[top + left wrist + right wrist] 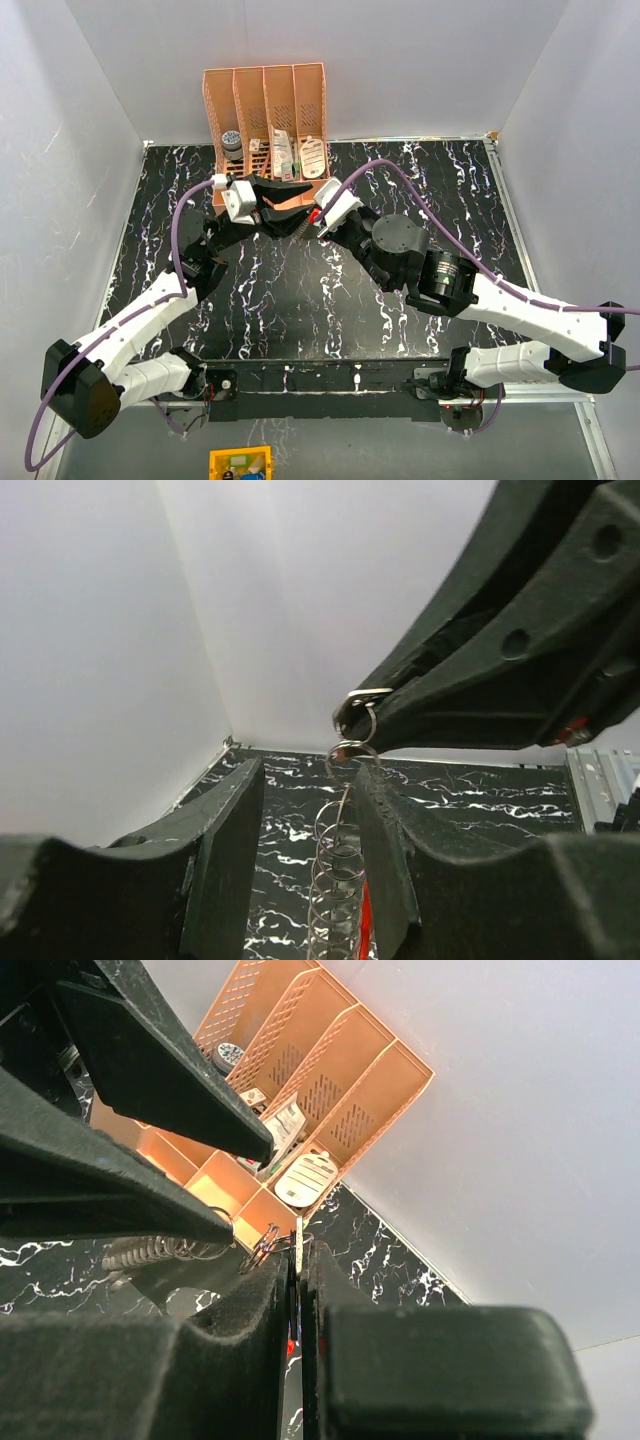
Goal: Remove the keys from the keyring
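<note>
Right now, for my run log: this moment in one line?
right gripper: shut on keys | ring: at its tip | left gripper: open, near coil

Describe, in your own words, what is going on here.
Both arms meet above the table, in front of an orange organiser. The right pincer is shut on the keyring, holding it in the air. The left pincer is open beside the wire coil running down from it.
</note>
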`<state>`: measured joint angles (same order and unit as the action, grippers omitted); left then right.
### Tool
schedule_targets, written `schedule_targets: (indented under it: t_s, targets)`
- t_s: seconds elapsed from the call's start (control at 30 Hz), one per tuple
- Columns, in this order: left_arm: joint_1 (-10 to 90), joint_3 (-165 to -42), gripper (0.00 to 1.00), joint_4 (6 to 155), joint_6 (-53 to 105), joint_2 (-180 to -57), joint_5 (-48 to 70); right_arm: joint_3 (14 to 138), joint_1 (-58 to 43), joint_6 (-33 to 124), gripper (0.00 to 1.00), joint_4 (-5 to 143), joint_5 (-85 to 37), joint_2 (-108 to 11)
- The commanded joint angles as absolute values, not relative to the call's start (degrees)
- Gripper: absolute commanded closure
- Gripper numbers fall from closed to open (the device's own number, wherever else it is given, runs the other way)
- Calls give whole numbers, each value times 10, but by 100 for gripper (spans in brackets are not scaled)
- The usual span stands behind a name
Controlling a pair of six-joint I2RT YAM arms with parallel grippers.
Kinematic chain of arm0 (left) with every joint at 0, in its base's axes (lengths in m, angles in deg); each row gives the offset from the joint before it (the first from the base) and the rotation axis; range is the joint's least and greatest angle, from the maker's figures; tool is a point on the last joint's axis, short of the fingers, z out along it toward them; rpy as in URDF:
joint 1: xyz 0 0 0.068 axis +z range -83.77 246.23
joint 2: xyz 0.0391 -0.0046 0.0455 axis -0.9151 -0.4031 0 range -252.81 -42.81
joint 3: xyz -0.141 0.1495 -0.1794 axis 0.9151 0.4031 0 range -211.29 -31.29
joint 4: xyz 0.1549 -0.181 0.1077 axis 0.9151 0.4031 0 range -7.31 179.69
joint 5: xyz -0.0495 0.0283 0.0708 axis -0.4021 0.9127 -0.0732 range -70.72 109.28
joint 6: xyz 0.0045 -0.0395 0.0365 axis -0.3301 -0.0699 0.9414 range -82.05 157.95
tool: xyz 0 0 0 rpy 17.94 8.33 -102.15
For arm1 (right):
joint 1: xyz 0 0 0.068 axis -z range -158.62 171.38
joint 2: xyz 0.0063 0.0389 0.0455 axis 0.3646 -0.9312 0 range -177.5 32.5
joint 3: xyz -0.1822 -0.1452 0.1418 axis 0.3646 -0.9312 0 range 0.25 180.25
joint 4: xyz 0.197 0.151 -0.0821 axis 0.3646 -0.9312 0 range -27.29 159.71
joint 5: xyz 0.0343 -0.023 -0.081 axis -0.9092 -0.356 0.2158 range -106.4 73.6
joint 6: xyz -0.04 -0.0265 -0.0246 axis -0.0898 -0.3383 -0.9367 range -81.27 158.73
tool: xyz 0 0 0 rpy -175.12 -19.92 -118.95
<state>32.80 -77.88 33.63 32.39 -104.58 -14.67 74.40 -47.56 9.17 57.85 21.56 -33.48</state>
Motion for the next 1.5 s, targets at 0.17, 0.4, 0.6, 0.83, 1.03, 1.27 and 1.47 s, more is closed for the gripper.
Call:
schedule_targets:
  t_s: [0.17, 0.4, 0.6, 0.83, 1.03, 1.27, 1.47]
  targets:
    - [330, -796, 67, 261, 335, -1055, -222, 758, -478, 107, 100, 611, 216, -321]
    - [330, -801, 78, 258, 333, -1067, -218, 757, -478, 110, 100, 612, 211, -323]
    - [330, -796, 76, 243, 331, -1066, -205, 756, -478, 110, 100, 613, 209, -323]
    - [330, -805, 77, 227, 318, -1079, -216, 756, -478, 111, 100, 612, 208, -323]
    - [330, -810, 79, 221, 307, -1090, -229, 756, -478, 111, 100, 613, 208, -324]
    - [330, -808, 80, 219, 302, -1089, -234, 756, -477, 112, 100, 615, 204, -324]
    - [330, -810, 81, 198, 290, -1103, -239, 755, -478, 113, 100, 615, 203, -324]
